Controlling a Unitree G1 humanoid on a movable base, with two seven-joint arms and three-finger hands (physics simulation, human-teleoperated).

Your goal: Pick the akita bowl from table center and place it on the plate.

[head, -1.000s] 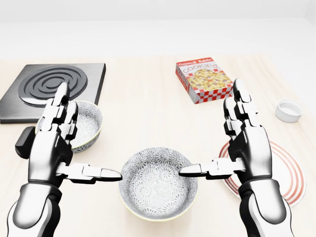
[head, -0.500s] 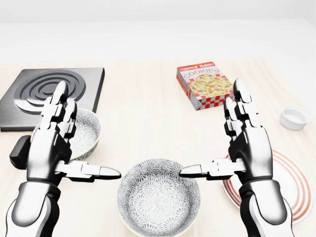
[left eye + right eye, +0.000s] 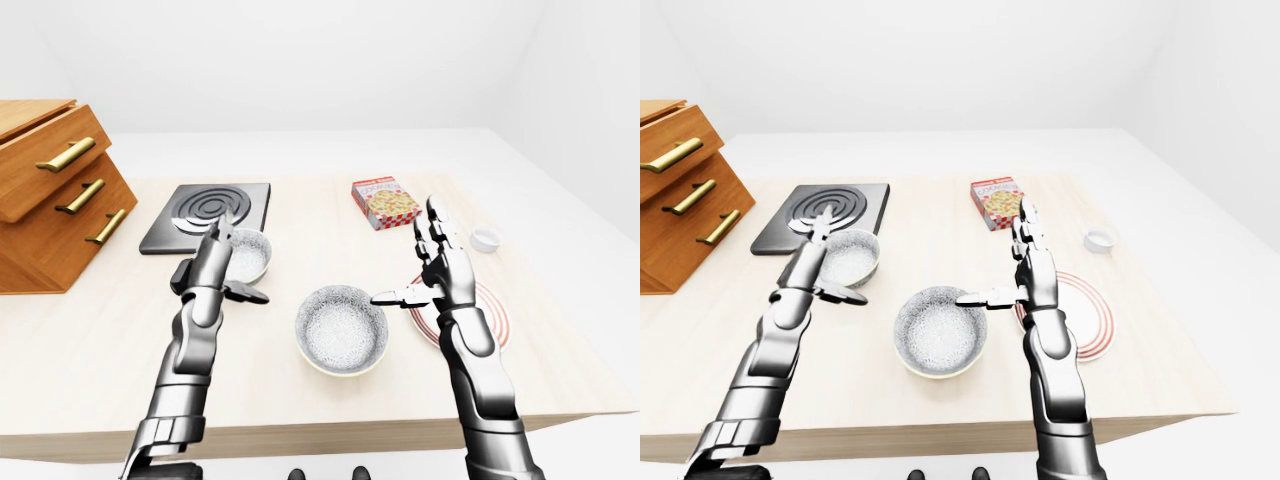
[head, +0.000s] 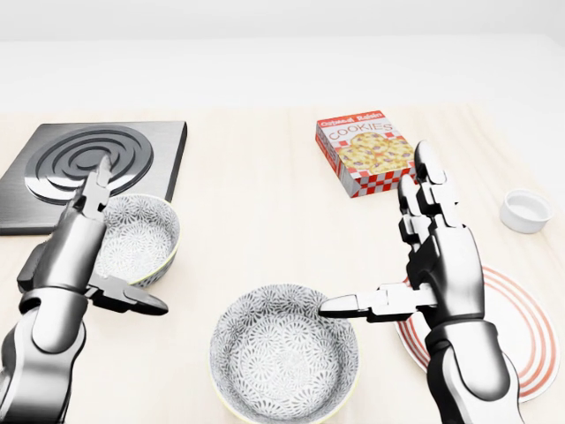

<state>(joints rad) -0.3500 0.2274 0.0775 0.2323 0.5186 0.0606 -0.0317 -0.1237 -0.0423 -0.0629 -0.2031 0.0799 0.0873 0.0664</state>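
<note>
The akita bowl, grey-patterned with a cream rim, sits at the bottom middle of the head view. To its right lies the white plate with red rings. My right hand is open, its thumb pointing left over the bowl's right rim and its palm partly covering the plate's left edge. Further left, my left hand is open and apart from the akita bowl; it hangs over a second, similar bowl.
A black burner plate lies at top left, and a cookies box at top middle. A small white cup stands at right. A small dark object sits beside the left bowl. A wooden drawer unit stands at far left.
My left hand has pulled away to the left from the akita bowl and turned edge-on over the second bowl. The right hand has barely moved. The camera shifted slightly early on.
</note>
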